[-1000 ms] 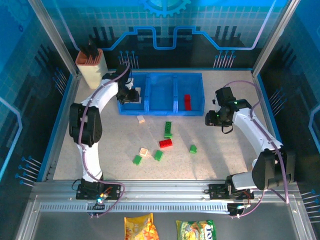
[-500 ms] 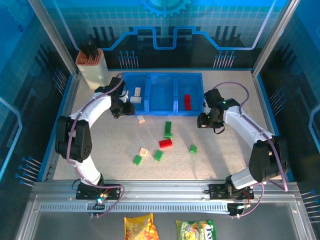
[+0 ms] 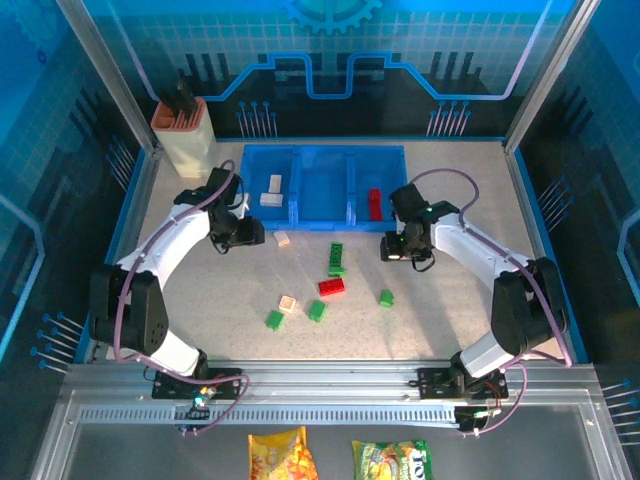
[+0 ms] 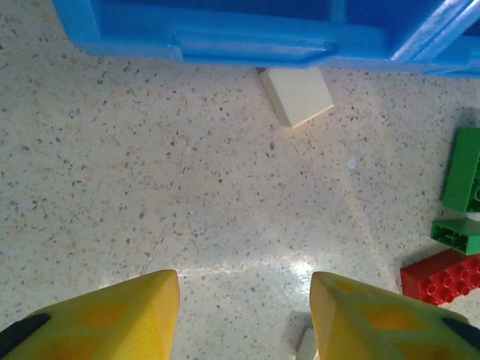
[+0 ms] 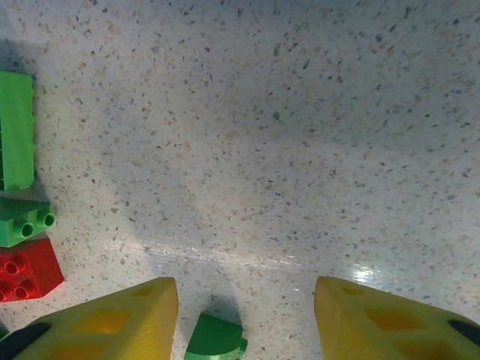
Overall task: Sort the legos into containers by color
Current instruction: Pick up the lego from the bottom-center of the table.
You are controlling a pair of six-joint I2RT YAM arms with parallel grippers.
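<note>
Eight legos [image 3: 331,286] are scattered midway down the table [image 3: 460,300], before the containers [image 3: 322,185] at its far edge. Seemingly two cream bricks [image 3: 268,199] lie in the left bin [image 3: 258,165]. The left gripper [image 4: 244,292], withdrawn from that bin, and the right gripper [image 5: 245,300], brought inward, are held parted and empty.

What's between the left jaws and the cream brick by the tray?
Nothing: bare tabletop up to the cream brick, seen in the left wrist view.
</note>
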